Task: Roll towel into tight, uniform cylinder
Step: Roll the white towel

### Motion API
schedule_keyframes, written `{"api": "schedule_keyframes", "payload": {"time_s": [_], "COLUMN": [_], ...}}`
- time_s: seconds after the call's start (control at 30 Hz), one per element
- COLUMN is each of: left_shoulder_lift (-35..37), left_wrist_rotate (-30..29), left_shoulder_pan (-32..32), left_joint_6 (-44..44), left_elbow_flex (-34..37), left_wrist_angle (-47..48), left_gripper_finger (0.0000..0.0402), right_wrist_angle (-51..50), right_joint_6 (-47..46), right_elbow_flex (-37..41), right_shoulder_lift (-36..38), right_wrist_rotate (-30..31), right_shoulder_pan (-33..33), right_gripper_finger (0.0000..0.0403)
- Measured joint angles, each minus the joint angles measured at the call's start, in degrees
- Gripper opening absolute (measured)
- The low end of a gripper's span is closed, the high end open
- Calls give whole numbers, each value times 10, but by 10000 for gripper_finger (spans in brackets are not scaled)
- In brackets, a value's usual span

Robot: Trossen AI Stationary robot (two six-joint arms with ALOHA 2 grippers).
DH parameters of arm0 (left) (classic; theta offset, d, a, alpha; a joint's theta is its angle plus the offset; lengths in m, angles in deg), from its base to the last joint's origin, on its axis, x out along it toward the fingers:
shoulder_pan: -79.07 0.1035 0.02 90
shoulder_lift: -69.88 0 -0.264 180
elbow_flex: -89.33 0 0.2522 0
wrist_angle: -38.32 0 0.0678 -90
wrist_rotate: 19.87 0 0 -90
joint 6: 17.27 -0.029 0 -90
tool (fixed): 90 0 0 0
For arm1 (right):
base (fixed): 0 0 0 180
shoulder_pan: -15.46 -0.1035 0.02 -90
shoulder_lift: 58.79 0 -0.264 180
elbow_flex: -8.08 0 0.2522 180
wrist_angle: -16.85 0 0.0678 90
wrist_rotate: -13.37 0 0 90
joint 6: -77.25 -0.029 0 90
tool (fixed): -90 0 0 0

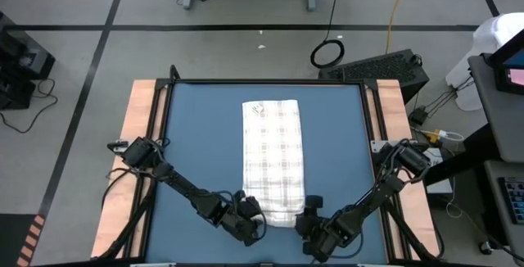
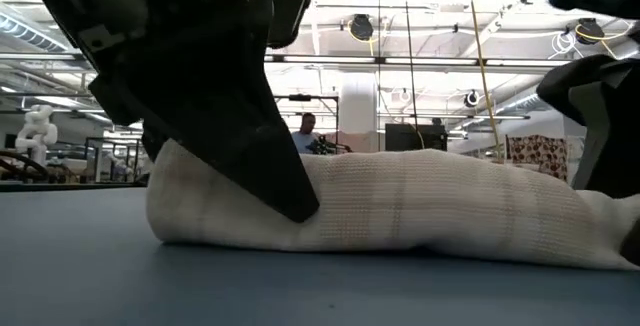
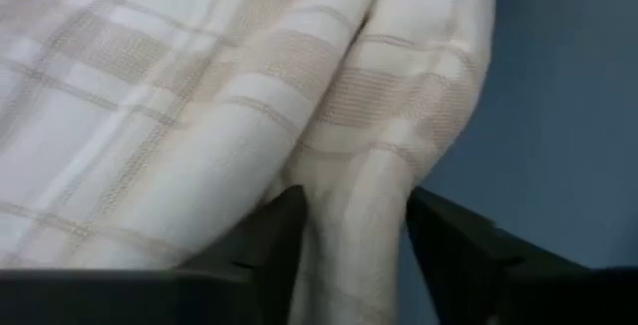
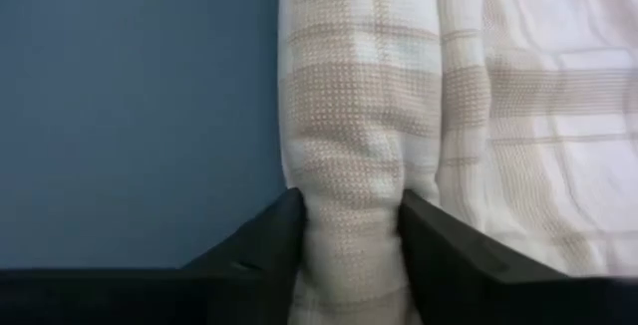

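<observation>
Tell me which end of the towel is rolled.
The end at the two grippers: the towel is bunched into a roll there, while the far end with the small printed mark lies flat.

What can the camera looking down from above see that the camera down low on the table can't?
Only the view from above shows the whole blue mat, the flat unrolled part of the towel with its small printed mark, and both arms reaching in, the left end effector and right end effector at the rolled end. Only the low view shows the room behind: ceiling lights and a person far off. Both show the towel's rolled end, which looks like a fat white log from down low.
</observation>
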Motion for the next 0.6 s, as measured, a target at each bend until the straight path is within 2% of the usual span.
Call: {"api": "schedule_keyframes", "payload": {"time_s": [0.17, 0.3, 0.47, 0.6], "left_shoulder_lift": [26, 64, 75, 34], "left_wrist_rotate": [9, 3, -110, -164], "left_shoulder_pan": [-5, -18, -63, -96], "left_joint_6": [-18, -66, -177, -248], "left_elbow_flex": [1, 1, 0, 0], "left_wrist_angle": [10, 4, -38, -85], "left_gripper_finger": [258, 288, 297, 298], "right_wrist_angle": [-2, 3, 8, 6], "right_joint_6": [11, 9, 8, 11], "right_elbow_flex": [0, 0, 0, 3], "right_shoulder_lift": [1, 4, 14, 40], "right_wrist_rotate": [-27, -54, -110, -147], "right_shoulder_pan": [14, 28, 48, 62], "right_gripper_finger": [98, 66, 58, 62]}}
